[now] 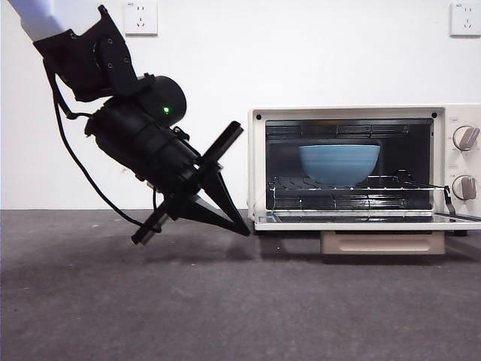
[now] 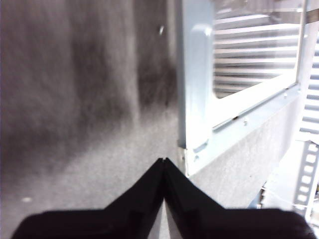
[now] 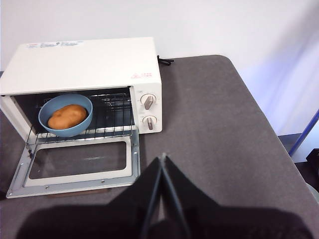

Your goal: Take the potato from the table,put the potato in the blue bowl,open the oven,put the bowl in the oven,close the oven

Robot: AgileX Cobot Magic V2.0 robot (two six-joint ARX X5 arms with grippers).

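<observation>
The oven (image 1: pixel 353 112) stands with its door (image 1: pixel 361 222) folded down flat and its beige handle (image 1: pixel 382 243) hanging below the door's edge. On the wire rack inside sits the blue bowl (image 1: pixel 340 164). From above, the right wrist view shows the potato (image 3: pixel 67 115) lying in the bowl (image 3: pixel 81 125); in the front view the bowl's wall hides it. My left gripper (image 1: pixel 245 230) is shut and empty, its tip low by the door's left corner (image 2: pixel 195 144). High above the table, my right gripper (image 3: pixel 163 157) is shut and holds nothing.
The oven's two knobs (image 1: pixel 465 138) are on its right side. The table (image 1: pixel 225 301) stretches bare in front of the oven, and its right edge (image 3: pixel 269 124) shows in the right wrist view. A white wall with sockets (image 1: pixel 140 16) rises behind.
</observation>
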